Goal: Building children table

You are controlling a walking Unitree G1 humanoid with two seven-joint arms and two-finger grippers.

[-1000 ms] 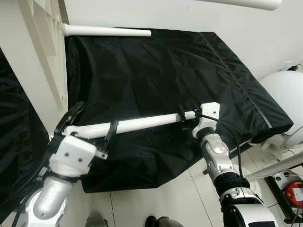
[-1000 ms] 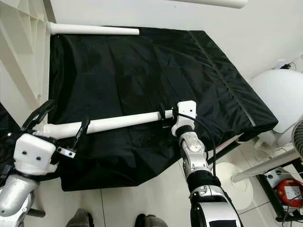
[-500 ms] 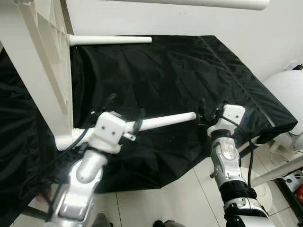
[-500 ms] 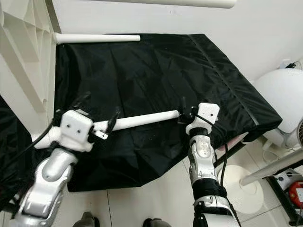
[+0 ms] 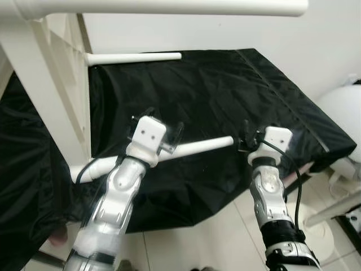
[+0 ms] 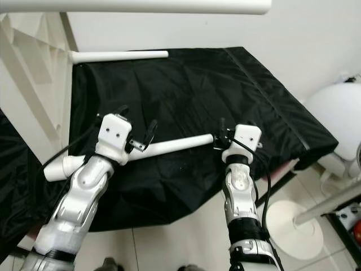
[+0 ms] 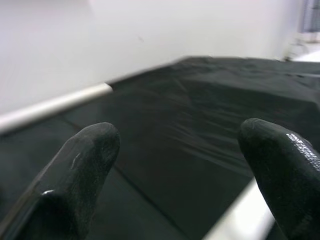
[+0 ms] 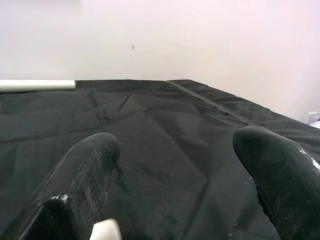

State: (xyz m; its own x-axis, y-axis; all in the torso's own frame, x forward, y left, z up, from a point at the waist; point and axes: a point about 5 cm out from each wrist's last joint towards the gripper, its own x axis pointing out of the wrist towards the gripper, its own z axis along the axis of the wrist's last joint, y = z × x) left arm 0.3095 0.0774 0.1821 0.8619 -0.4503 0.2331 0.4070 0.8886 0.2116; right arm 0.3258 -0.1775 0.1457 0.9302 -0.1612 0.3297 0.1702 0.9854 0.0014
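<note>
A: Eyeing the white table leg [image 5: 197, 148] lying across the black-covered worktop [image 5: 271, 101]. Left gripper [image 5: 164, 135] spread wide over its middle, nothing clamped. Right gripper [image 5: 246, 138] also spread, just off the free tip.

B: Looks like both grippers have let go of the leg. Best to keep both clear of the tube, now that it's joined to the white table frame [image 5: 56, 96]. Second leg [image 5: 135, 57] parked at the far edge.

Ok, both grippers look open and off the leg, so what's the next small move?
Probably keep the right gripper open, clear of the free end of the leg: its fingers stand apart at the tip, and the left gripper is open above the leg too, so nothing grips it.
</note>
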